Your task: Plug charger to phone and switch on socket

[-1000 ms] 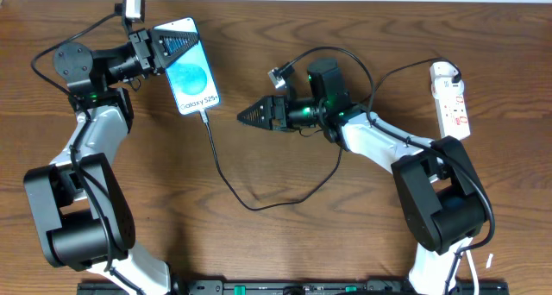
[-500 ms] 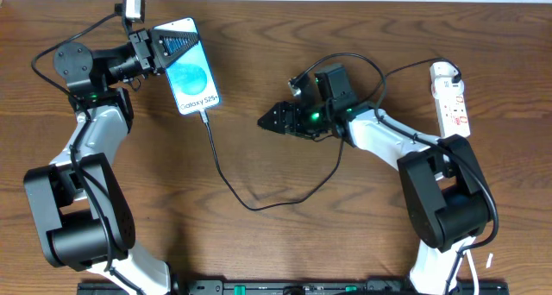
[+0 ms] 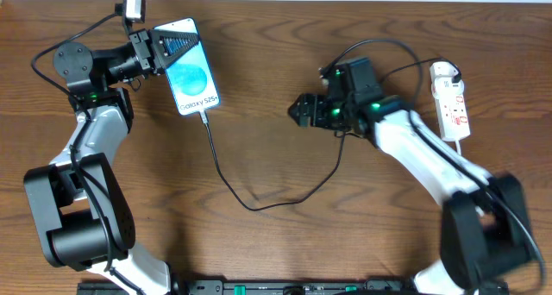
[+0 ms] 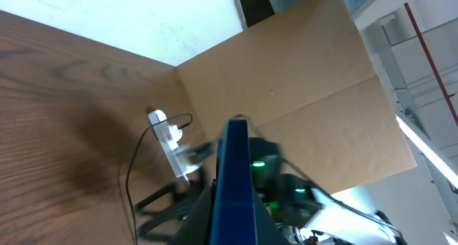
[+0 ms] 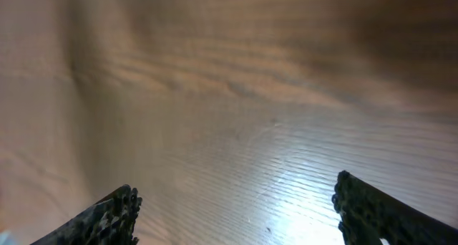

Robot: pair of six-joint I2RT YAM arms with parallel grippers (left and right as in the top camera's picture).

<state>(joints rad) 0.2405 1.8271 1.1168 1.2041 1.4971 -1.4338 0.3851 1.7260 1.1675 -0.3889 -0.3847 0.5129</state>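
The phone is held in the air at the back left, its light blue screen up. My left gripper is shut on its top end; in the left wrist view the phone's blue edge stands clamped in my left gripper. The charger, a thin black cable, has its tip in the phone's lower end, loops toward the front and runs right under the right arm. My right gripper hovers mid-table, open and empty, pointing left. The right wrist view shows only bare wood within my right gripper. The socket lies at the far right.
The white power strip also appears small in the left wrist view, socket, with a cardboard wall behind it. The right arm's white link stretches between mid-table and the front right edge.
The right gripper has pulled back to the right, away from the phone and closer to the socket, still open. The left gripper and the phone have not moved.
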